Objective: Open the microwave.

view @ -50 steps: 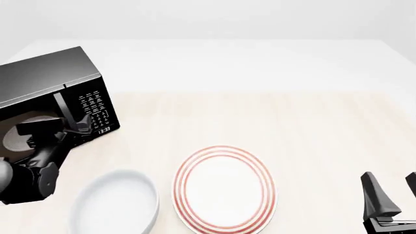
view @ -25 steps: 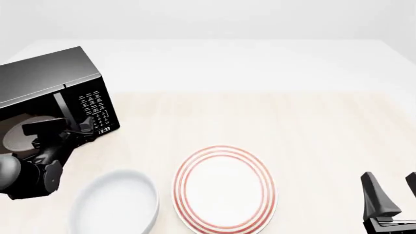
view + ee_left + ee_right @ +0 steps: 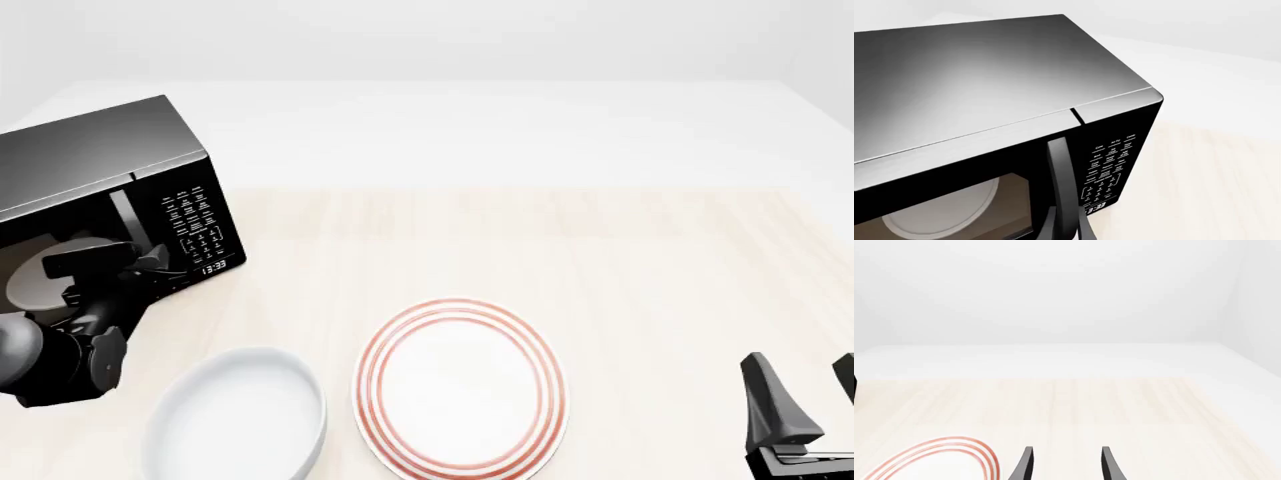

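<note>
The microwave (image 3: 100, 165) is a glossy black box at the table's far left, its door closed flush with the keypad panel (image 3: 1111, 167). Through the door window a pale turntable (image 3: 941, 212) shows. My left gripper (image 3: 144, 266) is at the lower part of the vertical handle (image 3: 1059, 180). In the left wrist view its fingertips (image 3: 1084, 233) press close on either side of the handle. My right gripper (image 3: 805, 400) stands open at the near right edge with nothing between its fingers (image 3: 1025, 462).
A white plate with red rings (image 3: 461, 385) lies at the near centre of the table, and a plain white bowl (image 3: 240, 420) sits to its left, just right of my left arm. The light wooden table top (image 3: 601, 260) stretches to the right.
My left gripper has shifted a little to the left, from in front of the keypad onto the handle. The door's position looks the same. The right arm has stayed put.
</note>
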Motion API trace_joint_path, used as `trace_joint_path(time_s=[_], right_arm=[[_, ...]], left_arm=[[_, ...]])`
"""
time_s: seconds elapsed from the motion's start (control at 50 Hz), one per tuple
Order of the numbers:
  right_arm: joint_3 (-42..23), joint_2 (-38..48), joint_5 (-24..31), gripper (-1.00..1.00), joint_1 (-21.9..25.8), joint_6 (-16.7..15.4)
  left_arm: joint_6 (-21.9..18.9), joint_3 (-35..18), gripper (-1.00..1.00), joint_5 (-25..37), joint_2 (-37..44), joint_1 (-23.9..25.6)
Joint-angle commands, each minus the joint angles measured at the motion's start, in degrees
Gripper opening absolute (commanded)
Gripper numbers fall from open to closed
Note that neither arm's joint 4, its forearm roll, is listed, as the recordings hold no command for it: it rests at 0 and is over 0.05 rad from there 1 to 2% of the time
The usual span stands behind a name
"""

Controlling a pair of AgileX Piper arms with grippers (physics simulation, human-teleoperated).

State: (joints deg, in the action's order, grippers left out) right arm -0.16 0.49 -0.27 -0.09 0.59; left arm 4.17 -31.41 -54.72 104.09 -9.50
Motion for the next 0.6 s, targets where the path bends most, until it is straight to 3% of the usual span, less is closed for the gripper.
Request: trace_joint_path(time_s=[0.02, 0.6], right_arm=[[0.0, 0.01, 0.0, 1.0, 0.0, -0.01], [0.0, 0.01, 0.0, 1.0, 0.0, 0.01]], left_arm=[[0.25, 0.36, -1.0, -0.48, 0.04, 0.62], [-0.27, 6.03, -1.0, -1.52, -7.88, 4.05]])
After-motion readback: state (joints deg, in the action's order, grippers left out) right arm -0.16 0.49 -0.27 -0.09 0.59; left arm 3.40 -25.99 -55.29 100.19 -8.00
